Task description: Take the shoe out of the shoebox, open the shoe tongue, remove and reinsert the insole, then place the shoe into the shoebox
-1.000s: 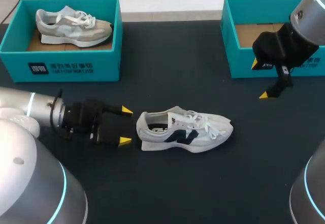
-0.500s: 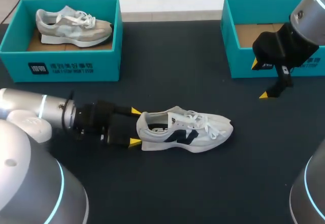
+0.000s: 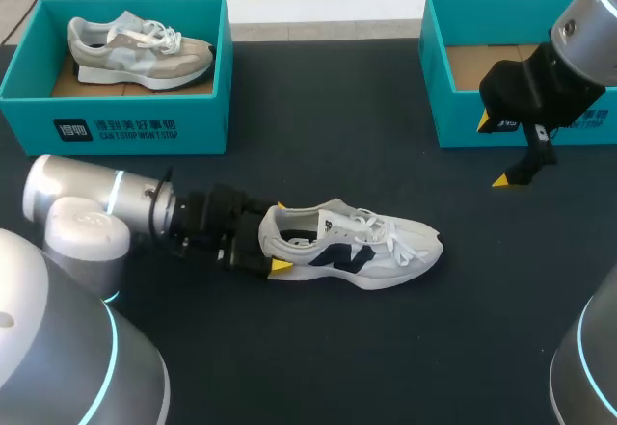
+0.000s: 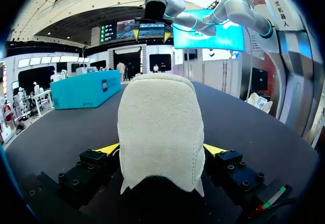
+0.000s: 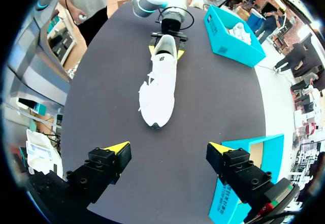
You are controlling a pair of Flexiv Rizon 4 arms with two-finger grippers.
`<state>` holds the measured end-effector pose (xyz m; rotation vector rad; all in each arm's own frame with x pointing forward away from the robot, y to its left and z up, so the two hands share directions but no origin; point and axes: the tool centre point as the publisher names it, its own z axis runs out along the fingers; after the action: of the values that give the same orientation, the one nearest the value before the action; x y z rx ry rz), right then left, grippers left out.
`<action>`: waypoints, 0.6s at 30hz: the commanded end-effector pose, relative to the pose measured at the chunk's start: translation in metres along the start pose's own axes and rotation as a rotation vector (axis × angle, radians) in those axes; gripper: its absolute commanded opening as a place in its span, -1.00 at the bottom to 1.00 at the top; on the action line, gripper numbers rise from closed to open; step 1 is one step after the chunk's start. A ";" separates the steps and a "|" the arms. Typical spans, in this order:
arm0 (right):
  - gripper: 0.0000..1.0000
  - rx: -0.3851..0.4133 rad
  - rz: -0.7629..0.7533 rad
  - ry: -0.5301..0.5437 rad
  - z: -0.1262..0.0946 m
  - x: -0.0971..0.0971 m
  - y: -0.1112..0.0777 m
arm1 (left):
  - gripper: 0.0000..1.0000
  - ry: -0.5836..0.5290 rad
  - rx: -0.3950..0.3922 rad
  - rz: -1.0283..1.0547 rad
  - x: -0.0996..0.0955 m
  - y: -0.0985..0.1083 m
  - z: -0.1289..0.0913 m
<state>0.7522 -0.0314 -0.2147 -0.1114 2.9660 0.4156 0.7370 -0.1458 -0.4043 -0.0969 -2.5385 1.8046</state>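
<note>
Near bench (image 3: pixel 318 348) centre, straddles the shoe (image 3: pixel 352 245) heel with left pincer (image 4: pixel 161 148), slid in from the left, spread, unclamped; readies a hold for tongue opening. Keeps right pincer (image 5: pixel 168 147) agape far right.

— Is there any lettering on the tabletop's things?

— The left shoebox (image 3: pixel 116 131) has a dark square badge and a row of dark print on its front wall, with a smaller line beneath.

— And the other box?

— The right shoebox (image 3: pixel 453 107) has dark print on its front wall too, mostly hidden behind the right arm (image 3: pixel 540 88).

— The shoe?

— The white shoe (image 3: pixel 352 247) bears a dark emblem on its side and a small dark tab on the tongue. No numbers can be made out.
</note>
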 end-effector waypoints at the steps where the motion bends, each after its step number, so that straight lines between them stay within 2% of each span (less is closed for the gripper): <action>1: 1.00 0.002 0.000 0.000 0.001 0.000 0.000 | 1.00 -0.005 -0.010 -0.013 0.004 0.003 0.013; 9: 1.00 0.002 0.000 0.000 0.001 0.000 0.000 | 1.00 -0.056 -0.001 -0.031 0.021 0.003 0.020; 15: 1.00 0.002 0.000 0.000 0.001 0.000 0.000 | 1.00 -0.077 0.007 -0.039 0.025 0.004 0.020; 16: 1.00 0.002 0.000 0.000 0.001 0.000 0.000 | 0.78 -0.075 0.004 -0.047 0.025 0.005 0.020; 18: 1.00 0.002 0.000 0.000 0.001 0.000 0.000 | -0.11 -0.070 0.005 -0.053 0.023 0.008 0.020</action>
<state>0.7522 -0.0314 -0.2147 -0.1113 2.9660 0.4156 0.7170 -0.1599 -0.4152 0.0285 -2.5546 1.8246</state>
